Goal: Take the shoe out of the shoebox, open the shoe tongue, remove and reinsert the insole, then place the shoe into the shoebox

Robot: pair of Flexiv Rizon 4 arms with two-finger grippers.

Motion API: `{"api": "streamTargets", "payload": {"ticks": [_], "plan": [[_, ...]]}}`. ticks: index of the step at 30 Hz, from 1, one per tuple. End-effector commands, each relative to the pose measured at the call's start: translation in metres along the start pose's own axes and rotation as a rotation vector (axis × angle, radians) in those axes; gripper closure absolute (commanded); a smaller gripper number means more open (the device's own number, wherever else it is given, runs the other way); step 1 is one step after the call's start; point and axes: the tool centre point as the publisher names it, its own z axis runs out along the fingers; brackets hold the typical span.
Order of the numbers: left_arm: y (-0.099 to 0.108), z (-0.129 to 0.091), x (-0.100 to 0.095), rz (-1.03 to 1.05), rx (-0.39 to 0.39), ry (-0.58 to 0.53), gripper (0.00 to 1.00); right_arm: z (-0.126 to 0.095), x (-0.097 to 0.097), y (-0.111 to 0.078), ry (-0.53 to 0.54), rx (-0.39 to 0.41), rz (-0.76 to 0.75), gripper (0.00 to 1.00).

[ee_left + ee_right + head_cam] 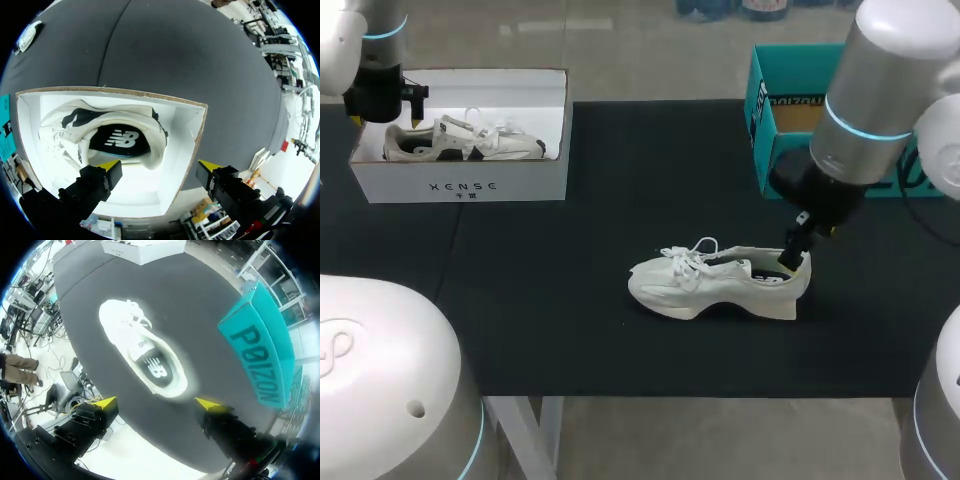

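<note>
One white and black shoe [460, 140] lies in the open white shoebox [460, 185] at the far left of the mat. My left gripper [382, 105] hangs over the box's left end. In the left wrist view the gripper [160, 165] is open above the heel opening of this shoe [115, 135], touching nothing. A second white shoe [720, 285] stands on the black mat in the middle, toe pointing left. My right gripper [792, 258] is just above its heel. In the right wrist view the gripper [156, 403] is open over that shoe [145, 355], whose dark insole shows.
A teal box [790, 120] stands at the far right of the mat, close behind my right arm, and shows beside the right gripper as the teal box [260, 355]. The black mat [620, 180] lies bare between the two boxes.
</note>
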Motion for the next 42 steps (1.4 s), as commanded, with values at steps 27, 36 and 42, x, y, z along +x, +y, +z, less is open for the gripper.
{"api": "streamTargets", "payload": {"ticks": [27, 36, 42], "plan": [[-0.001, 0.0, 0.0, 0.001, -0.002, 0.001, 0.0, -0.016, 0.006, -0.046, 0.177, -0.377, -0.656, 0.0], [-0.001, 0.0, 0.0, 0.001, -0.002, 0.001, 0.0, -0.003, -0.027, -0.055, 0.305, -0.709, -0.598, 0.0], [-0.001, 0.0, 0.0, 0.001, -0.002, 0.001, 0.0, 0.017, -0.041, -0.061, 0.39, -0.886, -0.551, 0.0]]}}
